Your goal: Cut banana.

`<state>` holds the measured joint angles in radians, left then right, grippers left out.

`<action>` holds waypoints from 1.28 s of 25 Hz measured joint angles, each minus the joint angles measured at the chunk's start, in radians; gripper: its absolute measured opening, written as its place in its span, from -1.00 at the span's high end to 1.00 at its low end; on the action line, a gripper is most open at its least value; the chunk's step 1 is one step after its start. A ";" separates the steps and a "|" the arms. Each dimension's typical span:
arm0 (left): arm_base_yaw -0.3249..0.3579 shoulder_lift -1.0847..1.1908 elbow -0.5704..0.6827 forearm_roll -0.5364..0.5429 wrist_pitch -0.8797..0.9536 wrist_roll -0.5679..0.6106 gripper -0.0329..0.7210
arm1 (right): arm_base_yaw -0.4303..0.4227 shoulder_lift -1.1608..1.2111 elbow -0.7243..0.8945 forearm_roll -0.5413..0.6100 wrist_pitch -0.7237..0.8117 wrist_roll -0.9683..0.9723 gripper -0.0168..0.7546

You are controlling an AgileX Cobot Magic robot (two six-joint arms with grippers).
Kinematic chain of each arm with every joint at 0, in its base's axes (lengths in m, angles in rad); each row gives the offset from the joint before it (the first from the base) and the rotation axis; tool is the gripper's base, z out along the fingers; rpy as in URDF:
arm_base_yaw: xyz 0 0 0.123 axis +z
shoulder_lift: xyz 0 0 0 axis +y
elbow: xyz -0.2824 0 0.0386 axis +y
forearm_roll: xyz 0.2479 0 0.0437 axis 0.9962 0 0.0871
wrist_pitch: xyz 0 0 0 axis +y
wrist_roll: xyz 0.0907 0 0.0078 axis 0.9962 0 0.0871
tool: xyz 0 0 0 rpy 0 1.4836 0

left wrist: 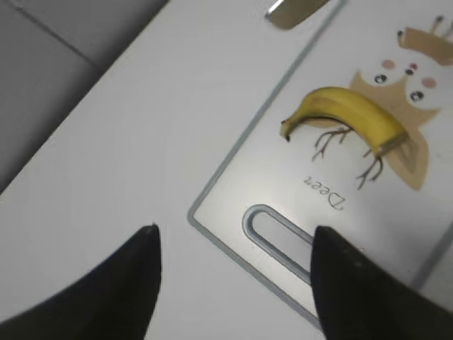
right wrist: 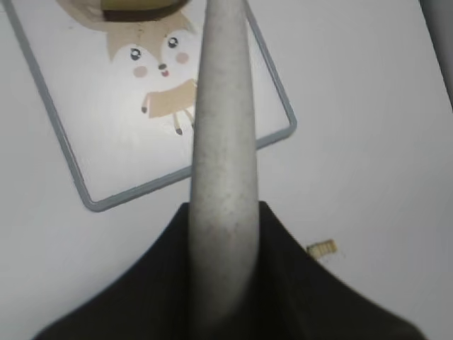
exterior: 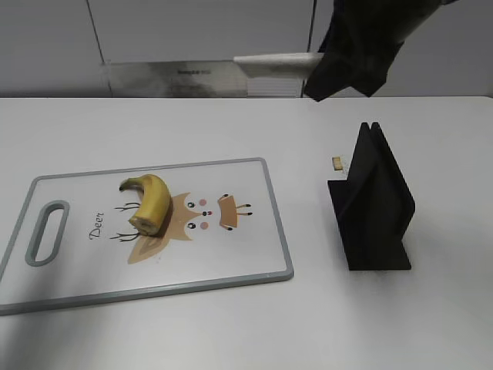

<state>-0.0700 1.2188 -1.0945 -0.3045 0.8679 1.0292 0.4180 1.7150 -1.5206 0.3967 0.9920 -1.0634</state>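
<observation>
The banana (exterior: 150, 202) is a short curved yellow stub lying on the left half of the white deer-print cutting board (exterior: 246, 254). Its dark stem tip points back-left and its cut end faces front. My right gripper (exterior: 347, 54) is raised above the table's far side, shut on a knife (exterior: 208, 77) whose blade points left. In the right wrist view the knife's grey handle (right wrist: 223, 142) runs forward from the jaws (right wrist: 223, 212), above the board (right wrist: 106, 163). My left gripper (left wrist: 233, 237) is open and empty over the board's handle-slot corner (left wrist: 233, 177), short of the banana (left wrist: 354, 117).
A black wedge-shaped knife stand (exterior: 373, 208) stands upright on the table right of the board. A tiny pale crumb (exterior: 337, 163) lies just behind it, and also shows in the right wrist view (right wrist: 322, 248). A grey wall runs along the table's far edge.
</observation>
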 joint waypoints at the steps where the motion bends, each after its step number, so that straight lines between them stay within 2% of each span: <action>1: -0.005 0.038 -0.031 -0.005 0.036 0.047 -0.76 | 0.000 0.011 -0.004 0.020 0.000 -0.039 0.51; 5: -0.013 0.174 -0.134 -0.059 0.139 0.220 -0.70 | 0.000 0.063 -0.033 0.074 -0.001 -0.156 0.51; 9: -0.016 0.268 -0.198 -0.165 0.167 0.408 -0.68 | -0.001 0.118 -0.077 0.087 0.004 -0.243 0.51; 15: -0.017 0.334 -0.236 -0.225 0.186 0.527 -0.66 | -0.001 0.180 -0.136 0.127 0.036 -0.297 0.51; 20: -0.017 0.370 -0.237 -0.247 0.176 0.554 -0.66 | -0.001 0.193 -0.140 0.207 0.038 -0.350 0.51; 26: -0.017 0.395 -0.237 -0.249 0.138 0.555 -0.58 | -0.001 0.193 -0.144 0.218 0.038 -0.361 0.51; 30: -0.017 0.400 -0.237 -0.250 0.133 0.555 -0.36 | -0.001 0.195 -0.144 0.219 0.038 -0.362 0.51; 32: -0.017 0.408 -0.237 -0.250 0.134 0.555 -0.10 | -0.001 0.201 -0.144 0.221 0.036 -0.361 0.51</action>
<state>-0.0874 1.6264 -1.3319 -0.5548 1.0023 1.5839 0.4172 1.9164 -1.6650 0.6181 1.0283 -1.4247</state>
